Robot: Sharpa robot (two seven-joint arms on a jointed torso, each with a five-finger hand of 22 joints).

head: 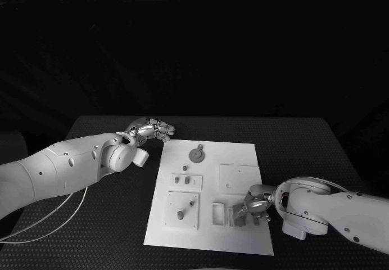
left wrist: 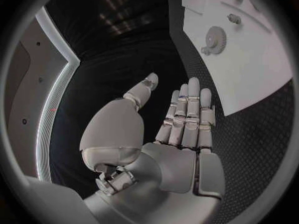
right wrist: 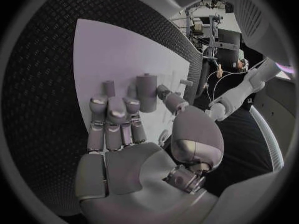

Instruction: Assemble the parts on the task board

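Nearest to me, my right hand [head: 256, 206] sits low over the near right part of the task board [head: 243, 152], fingers bent down among the small upright parts [head: 240, 216] there. From the right wrist view two grey pegs [right wrist: 147, 92] stand just beyond its fingertips [right wrist: 116, 115], touching or nearly so (I cannot tell whether any finger actually grips one), so I can't call this hand holding or free.

Just beside that hand, toward the board's middle, is a small open-topped tray [head: 218, 214] fixed to the board; what lies in it I cannot make out. Further over, a raised square block [head: 183, 210] carries a short peg. Beyond the right hand lies a plain square plate [head: 239, 179], and a smaller block with two or three little studs [head: 185, 181] is beside it.

Farther still, a round gear-like part [head: 197, 153] lies near the board's far end. My left hand [head: 150, 130] hovers off the board's far left corner above the black surface [head: 316, 146], fingers straight and close together, thumb out, holding nothing; the gear shows past its fingertips [left wrist: 194, 87] in the left wrist view.

I can read no writing or labels anywhere.
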